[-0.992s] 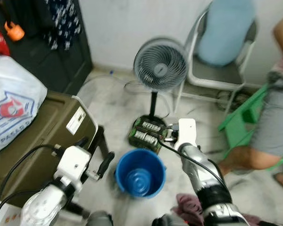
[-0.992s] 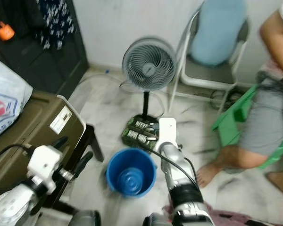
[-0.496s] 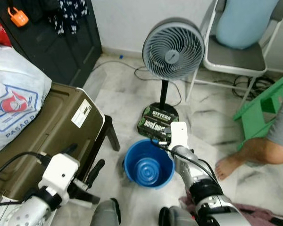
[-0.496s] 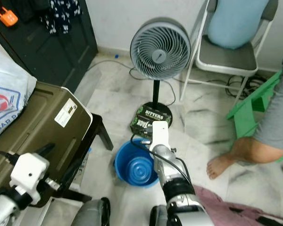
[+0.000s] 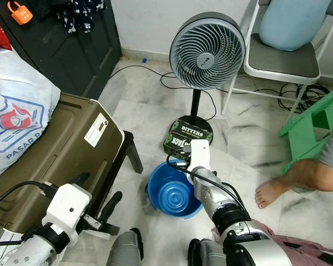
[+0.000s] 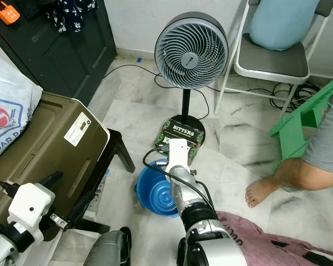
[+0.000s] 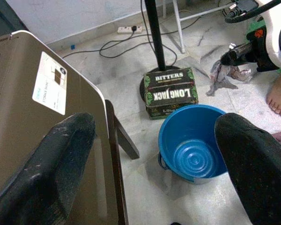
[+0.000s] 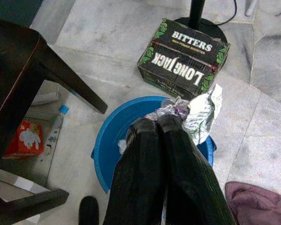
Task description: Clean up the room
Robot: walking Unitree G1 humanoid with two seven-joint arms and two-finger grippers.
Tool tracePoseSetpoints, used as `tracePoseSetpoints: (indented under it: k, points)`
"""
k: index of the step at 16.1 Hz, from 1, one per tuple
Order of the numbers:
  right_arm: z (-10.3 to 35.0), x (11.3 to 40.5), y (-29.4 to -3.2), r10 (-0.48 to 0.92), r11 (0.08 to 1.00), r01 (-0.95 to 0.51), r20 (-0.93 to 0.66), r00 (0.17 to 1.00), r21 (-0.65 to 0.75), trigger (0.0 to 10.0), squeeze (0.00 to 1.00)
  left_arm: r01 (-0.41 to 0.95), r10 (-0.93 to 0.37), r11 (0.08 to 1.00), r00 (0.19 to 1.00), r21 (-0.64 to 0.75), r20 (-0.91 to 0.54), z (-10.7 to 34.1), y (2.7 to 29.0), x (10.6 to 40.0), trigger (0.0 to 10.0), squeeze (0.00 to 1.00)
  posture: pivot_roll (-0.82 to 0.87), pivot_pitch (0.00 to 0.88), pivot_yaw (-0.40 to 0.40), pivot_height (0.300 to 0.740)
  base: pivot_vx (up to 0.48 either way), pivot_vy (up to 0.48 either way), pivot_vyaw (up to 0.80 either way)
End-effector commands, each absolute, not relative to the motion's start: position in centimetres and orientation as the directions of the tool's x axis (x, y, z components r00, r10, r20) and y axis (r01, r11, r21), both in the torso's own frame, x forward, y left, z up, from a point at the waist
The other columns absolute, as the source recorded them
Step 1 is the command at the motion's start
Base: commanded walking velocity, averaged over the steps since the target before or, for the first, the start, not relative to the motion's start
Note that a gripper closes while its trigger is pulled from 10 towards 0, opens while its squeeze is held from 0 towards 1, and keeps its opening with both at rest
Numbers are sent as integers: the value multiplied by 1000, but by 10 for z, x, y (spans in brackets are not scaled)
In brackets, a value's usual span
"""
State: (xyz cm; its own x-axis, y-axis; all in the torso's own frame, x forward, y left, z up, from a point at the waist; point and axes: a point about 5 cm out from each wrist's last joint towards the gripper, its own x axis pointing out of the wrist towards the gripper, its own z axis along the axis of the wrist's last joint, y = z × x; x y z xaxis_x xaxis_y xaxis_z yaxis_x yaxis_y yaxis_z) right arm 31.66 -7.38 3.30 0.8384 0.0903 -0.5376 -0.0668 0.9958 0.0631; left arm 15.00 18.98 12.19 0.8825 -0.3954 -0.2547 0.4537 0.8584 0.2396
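A blue bucket [image 5: 173, 193] stands on the marble floor just ahead of me; it looks bare inside in the left wrist view [image 7: 192, 145]. My right gripper [image 8: 158, 123] hangs over the bucket's far rim, shut on a crumpled silvery wrapper [image 8: 201, 112]. The left wrist view catches that wrapper [image 7: 222, 77] dangling from the right fingertips. Low on the left, beside an olive case, my left gripper [image 5: 100, 191] is open and holds nothing.
A standing fan [image 5: 207, 51] and a black "Bitters Long Jack" box [image 5: 184, 137] sit right behind the bucket. The olive case [image 5: 50, 149] rests on a dark stool at left. A person's bare foot [image 5: 272, 191], a green stool [image 5: 316, 122] and a maroon cloth [image 6: 266, 238] lie to the right.
The view has steadied and shifted as the camera moved. My right gripper has come a little leftward, from beside the bucket's rim to over it, still holding the wrapper.
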Motion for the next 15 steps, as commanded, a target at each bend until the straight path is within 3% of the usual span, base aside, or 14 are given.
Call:
tracePoseSetpoints:
  k: [1,6,7,15]
  points:
    - [36,320,-68,95,995,-62,-523,847,80,10000,0,443,-382,860,888,253,-257,126,193,149,10000,0,302,258,37,740,0,0,0]
    - [41,326,-74,46,999,-50,-486,873,5,10000,0,439,-378,862,890,253,-255,125,193,149,10000,0,301,252,40,740,0,0,0]
    - [41,326,-75,44,999,-46,-482,875,9,10000,980,444,-382,861,887,249,-258,125,192,148,10000,0,299,251,42,740,0,0,0]
    - [53,333,-72,79,997,-70,-399,914,37,10000,1000,437,-379,859,893,266,-243,127,192,151,10000,0,286,253,43,740,0,0,0]
